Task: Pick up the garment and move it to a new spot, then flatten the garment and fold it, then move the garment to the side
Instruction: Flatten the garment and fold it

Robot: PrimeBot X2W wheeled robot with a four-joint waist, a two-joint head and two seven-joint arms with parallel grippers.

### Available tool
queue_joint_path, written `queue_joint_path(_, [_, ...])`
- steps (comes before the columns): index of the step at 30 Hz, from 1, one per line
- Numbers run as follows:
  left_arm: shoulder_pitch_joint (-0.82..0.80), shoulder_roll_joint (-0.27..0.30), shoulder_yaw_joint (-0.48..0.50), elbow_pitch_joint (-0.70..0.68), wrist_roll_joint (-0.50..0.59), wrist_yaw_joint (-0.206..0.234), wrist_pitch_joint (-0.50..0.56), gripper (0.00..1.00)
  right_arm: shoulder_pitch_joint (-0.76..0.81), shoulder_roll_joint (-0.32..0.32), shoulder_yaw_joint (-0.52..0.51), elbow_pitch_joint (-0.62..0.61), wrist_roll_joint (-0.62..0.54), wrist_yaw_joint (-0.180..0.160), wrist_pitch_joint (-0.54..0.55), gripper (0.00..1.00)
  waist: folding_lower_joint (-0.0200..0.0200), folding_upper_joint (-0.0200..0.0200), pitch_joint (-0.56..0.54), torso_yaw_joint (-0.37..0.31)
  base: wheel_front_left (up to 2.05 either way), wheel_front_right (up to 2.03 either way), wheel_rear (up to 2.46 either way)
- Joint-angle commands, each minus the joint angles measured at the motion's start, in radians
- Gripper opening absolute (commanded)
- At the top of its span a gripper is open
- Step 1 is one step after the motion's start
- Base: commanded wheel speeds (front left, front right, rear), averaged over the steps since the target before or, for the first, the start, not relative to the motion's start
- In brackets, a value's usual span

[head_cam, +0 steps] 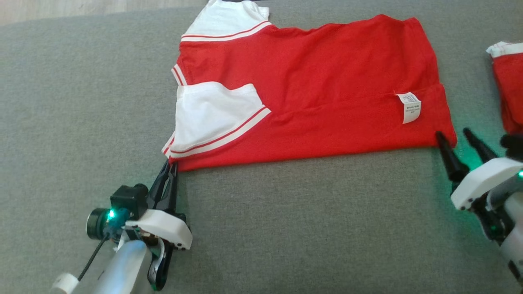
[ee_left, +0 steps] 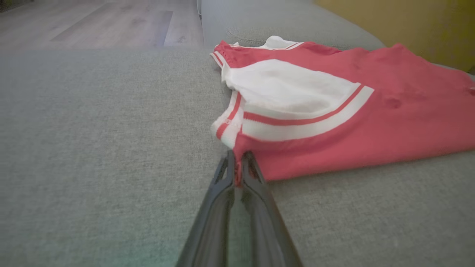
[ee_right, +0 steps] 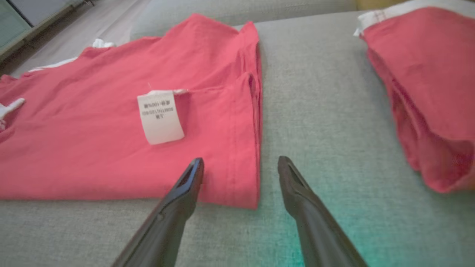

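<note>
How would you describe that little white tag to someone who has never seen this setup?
On the grey cushion lies a spread-out red shirt with white sleeves. Near its right end, just beyond the open right tool, a small label lies on the cloth. Unlike the sleeves, it is a plain white rectangle with tiny print and no red stripes.

Open cushion (head_cam: 81, 102) left of garment (head_cam: 310, 81), second garment (head_cam: 510, 85) blocking right
</note>
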Motion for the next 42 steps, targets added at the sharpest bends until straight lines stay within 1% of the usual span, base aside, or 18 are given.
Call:
queue_joint_path(1, [-0.008, 0.031, 0.026, -0.042, 0.010, 0.002, -0.011, 0.00, 0.014, -0.012, 0.013, -0.004, 0.006, 0.002, 0.019, 1.00, 0.0001, 0.0000, -0.001, 0.009, 0.00, 0.00, 0.00])
queue_joint_path(5, [-0.004, 0.036, 0.018, -0.071, 0.012, 0.003, -0.008, 0.00, 0.009, -0.003, 0.017, 0.020, 0.014, 0.002, 0.054, 1.00, 0.0001, 0.0000, 0.001, 0.018, 0.00, 0.00, 0.00])
queue_joint_path(6, [-0.002, 0.037, 0.016, -0.078, 0.013, 0.005, -0.006, 0.00, 0.008, -0.002, 0.019, 0.025, 0.018, 0.002, 0.067, 0.91, 0.0001, 0.0000, 0.000, 0.020, 0.00, 0.00, 0.00])
queue_joint_path(7, [0.000, 0.038, 0.014, -0.084, 0.014, 0.007, -0.004, 0.00, 0.009, -0.001, 0.023, 0.028, 0.022, 0.002, 0.082, 0.49, 0.0001, 0.0000, -0.001, 0.023, 0.00, 0.00, 0.00])
queue_joint_path(8, [0.000, 0.038, 0.014, -0.084, 0.014, 0.007, -0.004, 0.00, 0.009, -0.001, 0.023, 0.028, 0.022, 0.002, 0.082, 0.49, 0.0001, 0.0000, -0.001, 0.023, 0.00, 0.00, 0.00])
queue_joint_path(9, [0.002, 0.039, 0.011, -0.090, 0.014, 0.008, -0.002, 0.00, 0.012, -0.002, 0.028, 0.028, 0.026, 0.002, 0.097, 0.19, 0.0001, 0.0000, -0.002, 0.025, 0.00, 0.00, 0.00])
queue_joint_path(10, [0.005, 0.040, 0.010, -0.094, 0.014, 0.009, 0.000, 0.00, 0.015, -0.004, 0.033, 0.025, 0.031, 0.002, 0.109, 0.00, 0.0001, 0.0000, -0.004, 0.027, 0.00, 0.00, 0.00])
queue_joint_path(12, [0.013, 0.043, 0.007, -0.102, 0.014, 0.010, 0.003, 0.00, 0.025, -0.014, 0.038, 0.014, 0.044, 0.002, 0.122, 0.00, 0.0001, 0.0000, -0.012, 0.028, 0.00, 0.00, 0.00])
queue_joint_path(18, [0.073, 0.058, -0.004, -0.137, 0.010, 0.018, 0.017, 0.00, 0.077, -0.060, 0.043, -0.027, 0.076, 0.002, 0.112, 0.00, 0.0001, 0.0000, -0.058, 0.022, 0.00, 0.00, 0.00])
queue_joint_path(25, [0.209, 0.074, -0.024, -0.219, -0.005, 0.029, 0.037, 0.00, 0.189, -0.118, 0.041, -0.085, 0.118, 0.002, 0.088, 0.00, 0.0001, 0.0000, -0.126, 0.022, 0.00, 0.00, 0.00])
queue_joint_path(31, [0.326, 0.083, -0.054, -0.300, -0.014, 0.044, 0.080, 0.00, 0.296, -0.167, 0.035, -0.147, 0.137, 0.002, 0.086, 0.00, 0.0001, 0.0000, -0.165, 0.022, 0.00, 0.00, 0.00])
queue_joint_path(37, [0.391, 0.107, -0.079, -0.365, -0.005, 0.057, 0.118, 0.00, 0.379, -0.181, 0.002, -0.181, 0.148, 0.002, 0.098, 0.00, 0.0001, 0.0000, -0.183, 0.026, 0.00, 0.00, 0.00])
queue_joint_path(42, [0.401, 0.115, -0.086, -0.389, -0.002, 0.064, 0.132, 0.00, 0.414, -0.169, -0.027, -0.198, 0.146, 0.002, 0.119, 0.00, 0.0001, 0.0000, -0.186, 0.024, 0.00, 0.00, 0.00])
